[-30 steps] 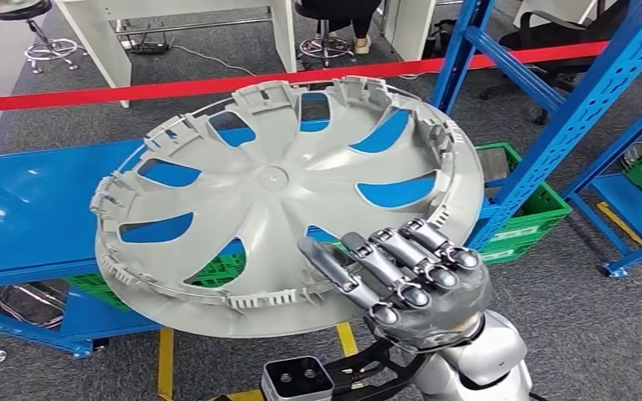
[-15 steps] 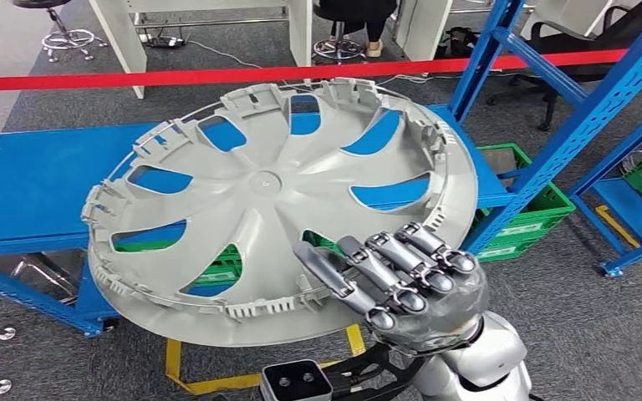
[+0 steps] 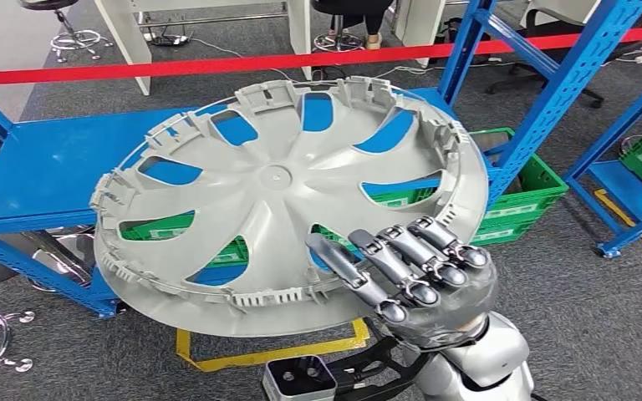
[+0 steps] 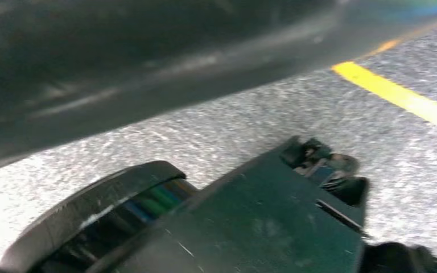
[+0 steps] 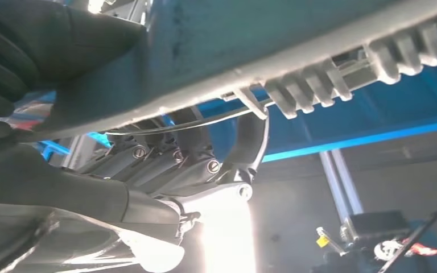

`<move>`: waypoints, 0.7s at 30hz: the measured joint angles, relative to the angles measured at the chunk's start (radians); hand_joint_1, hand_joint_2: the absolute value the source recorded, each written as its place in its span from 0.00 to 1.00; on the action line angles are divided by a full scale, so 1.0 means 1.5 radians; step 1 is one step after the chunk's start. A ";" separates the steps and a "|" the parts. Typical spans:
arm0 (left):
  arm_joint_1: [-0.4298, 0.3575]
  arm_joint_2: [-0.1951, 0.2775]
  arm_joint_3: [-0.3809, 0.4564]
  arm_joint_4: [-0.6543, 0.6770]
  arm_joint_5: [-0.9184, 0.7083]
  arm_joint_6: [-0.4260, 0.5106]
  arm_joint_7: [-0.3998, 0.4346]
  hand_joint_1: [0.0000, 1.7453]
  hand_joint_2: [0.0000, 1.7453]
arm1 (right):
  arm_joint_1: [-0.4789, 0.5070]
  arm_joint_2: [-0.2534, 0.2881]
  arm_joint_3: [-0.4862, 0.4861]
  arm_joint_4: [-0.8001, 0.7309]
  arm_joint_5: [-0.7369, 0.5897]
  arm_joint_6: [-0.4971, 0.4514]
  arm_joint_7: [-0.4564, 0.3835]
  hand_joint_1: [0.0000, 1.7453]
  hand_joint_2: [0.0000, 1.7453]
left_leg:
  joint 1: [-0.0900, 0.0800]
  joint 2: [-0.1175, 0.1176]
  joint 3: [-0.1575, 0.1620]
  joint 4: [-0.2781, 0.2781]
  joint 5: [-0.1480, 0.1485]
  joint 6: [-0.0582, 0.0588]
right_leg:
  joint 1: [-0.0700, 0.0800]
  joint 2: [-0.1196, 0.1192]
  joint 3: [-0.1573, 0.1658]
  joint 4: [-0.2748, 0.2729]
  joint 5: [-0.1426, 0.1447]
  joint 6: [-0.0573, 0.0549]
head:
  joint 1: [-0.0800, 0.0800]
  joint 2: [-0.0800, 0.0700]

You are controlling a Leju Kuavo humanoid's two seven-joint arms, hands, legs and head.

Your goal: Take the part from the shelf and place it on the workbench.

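The right hand [image 3: 418, 280] grips the lower rim of the part, a large grey wheel cover [image 3: 284, 192], its fingers [image 3: 389, 263] curled over the ribbed inner face while the rest of the hand sits beneath the edge. From the right wrist view the fingers [image 5: 165, 162] hook over the clipped rim of the wheel cover [image 5: 318, 85]. The cover rises tilted up and away from the hand, inner side facing the camera, held in the air partly over the blue shelf [image 3: 42, 175] beyond it. Green crates [image 3: 527, 196] sit under the shelf, past the hand. No writing or brand can be read anywhere. The left hand's state cannot be told.
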 joint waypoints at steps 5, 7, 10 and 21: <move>0.001 0.006 0.009 0.000 -0.006 0.003 0.005 0.00 0.00 | 0.020 0.005 -0.004 -0.003 0.001 0.000 -0.031 1.00 1.00 | 0.019 0.001 0.005 0.126 -0.046 -0.024 | -0.006 -0.006 -0.051 0.013 0.032 0.007 | -0.001 0.000; 0.000 0.007 0.015 -0.001 -0.010 0.002 0.010 0.00 0.00 | 0.027 0.007 -0.006 -0.010 0.001 0.000 -0.039 1.00 1.00 | 0.025 0.001 0.061 0.059 -0.020 -0.032 | -0.010 -0.007 -0.075 0.028 0.039 0.015 | -0.001 0.000; -0.006 0.011 0.022 -0.003 -0.015 0.004 0.016 0.00 0.00 | 0.034 0.011 -0.011 -0.028 0.001 0.000 -0.043 1.00 1.00 | 0.023 -0.001 0.117 -0.035 -0.043 -0.024 | -0.010 -0.008 -0.096 0.045 0.050 0.029 | 0.000 0.000; -0.013 0.021 0.077 -0.007 -0.037 0.003 0.013 0.00 0.00 | 0.066 0.011 -0.034 -0.072 -0.001 0.000 0.012 1.00 1.00 | 0.006 0.006 0.029 -0.039 0.030 0.023 | -0.008 0.003 -0.098 0.207 -0.046 0.036 | 0.005 0.000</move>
